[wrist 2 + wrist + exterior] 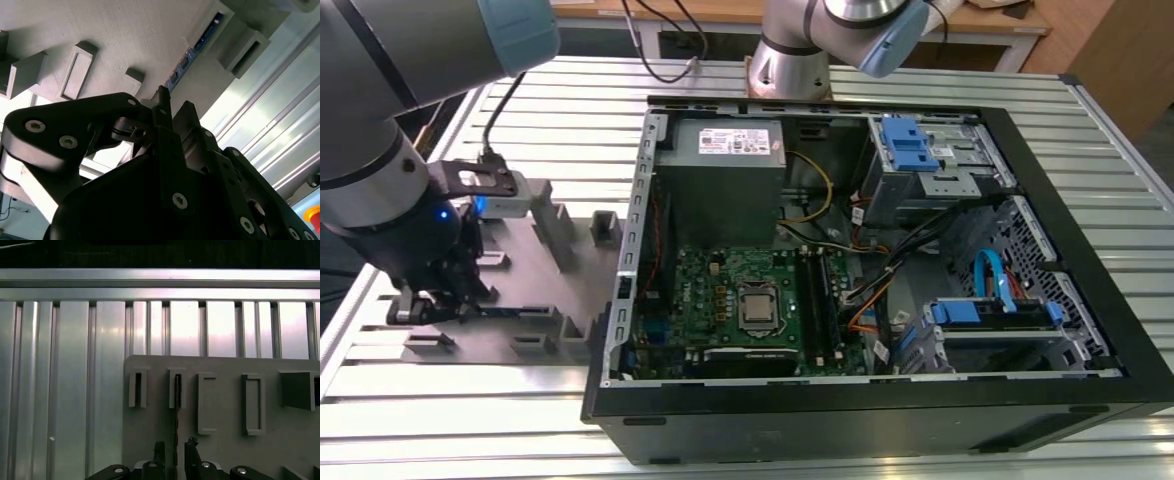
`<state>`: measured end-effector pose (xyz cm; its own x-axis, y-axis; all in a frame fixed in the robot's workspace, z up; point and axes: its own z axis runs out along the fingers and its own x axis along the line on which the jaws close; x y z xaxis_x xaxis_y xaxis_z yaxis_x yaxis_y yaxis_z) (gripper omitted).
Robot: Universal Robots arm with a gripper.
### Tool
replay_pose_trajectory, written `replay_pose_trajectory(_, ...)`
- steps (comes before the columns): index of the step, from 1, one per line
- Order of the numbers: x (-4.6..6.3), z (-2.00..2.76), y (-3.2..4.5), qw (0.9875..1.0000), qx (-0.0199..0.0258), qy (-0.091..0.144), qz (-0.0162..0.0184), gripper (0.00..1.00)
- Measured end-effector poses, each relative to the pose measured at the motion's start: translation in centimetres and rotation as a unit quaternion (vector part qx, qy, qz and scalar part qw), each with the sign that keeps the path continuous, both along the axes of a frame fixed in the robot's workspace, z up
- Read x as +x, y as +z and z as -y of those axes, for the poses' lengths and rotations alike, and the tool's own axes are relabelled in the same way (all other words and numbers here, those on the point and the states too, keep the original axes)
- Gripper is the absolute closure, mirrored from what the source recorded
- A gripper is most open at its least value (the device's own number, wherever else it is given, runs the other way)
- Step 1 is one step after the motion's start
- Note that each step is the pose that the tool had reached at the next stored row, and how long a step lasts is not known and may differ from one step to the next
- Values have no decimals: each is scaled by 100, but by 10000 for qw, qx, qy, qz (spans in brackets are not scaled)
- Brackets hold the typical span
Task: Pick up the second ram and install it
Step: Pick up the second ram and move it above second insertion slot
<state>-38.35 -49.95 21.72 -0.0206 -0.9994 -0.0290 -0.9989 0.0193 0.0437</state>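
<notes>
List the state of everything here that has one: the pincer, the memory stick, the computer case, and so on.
pincer: open, one finger on each side of the second ram, not clamped on it.
second ram: standing on edge in the grey fixture, not yet lifted.
computer case: lying flat, side open, motherboard exposed.
processor: bare, no cooler on it.

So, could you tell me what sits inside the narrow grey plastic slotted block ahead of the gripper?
A thin dark flat memory stick stands edgewise in the block, reaching into the open gripper. Its seated end is covered.
</notes>
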Motion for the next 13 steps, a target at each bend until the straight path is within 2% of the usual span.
replay_pose_trajectory(13, 40, 0, -229, 10000, 10, 3, 0, 73)
